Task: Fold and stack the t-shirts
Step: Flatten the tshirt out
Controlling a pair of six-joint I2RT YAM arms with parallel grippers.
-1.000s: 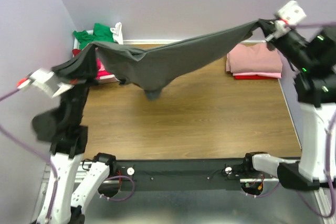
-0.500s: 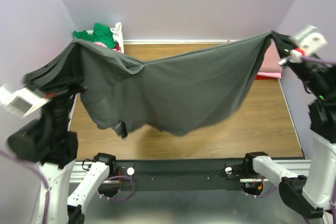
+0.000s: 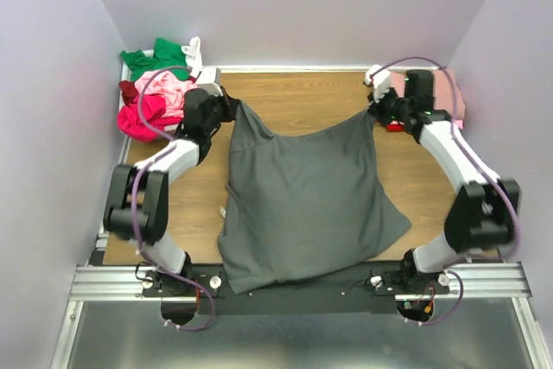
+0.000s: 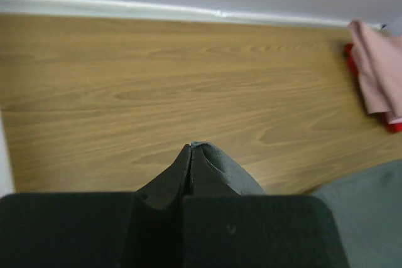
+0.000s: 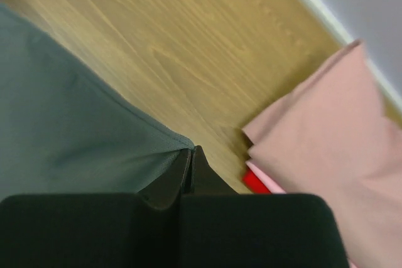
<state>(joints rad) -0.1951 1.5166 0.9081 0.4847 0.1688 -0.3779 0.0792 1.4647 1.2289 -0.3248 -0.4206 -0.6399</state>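
Nearest, draped over the near edge of the counter (image 3: 432, 200) onto the black rail (image 3: 346, 289): hem of the grey shirt (image 3: 302, 205). From there spread across the middle of the counter, mostly flat, wrinkled along the left side, near right corner flared outward. Narrowing toward the far end, drawn up into two peaks. On the far left peak, left tool (image 4: 190, 158) clamped tight on a fold of grey cloth, fingers pressed together. On the far right peak, right tool (image 5: 191, 155) likewise pinched on the shirt's edge. Arms stretched along both sides of the shirt, bare wood between the two tools. Just beyond the right tool, a folded stack (image 5: 320, 123), pink over red, largely hidden by the right arm from above. Far left, beside the left arm, a loose pile (image 3: 151, 105) of magenta, pink and green shirts, with a crumpled white cloth (image 3: 195, 47) at its far side, by the wall.
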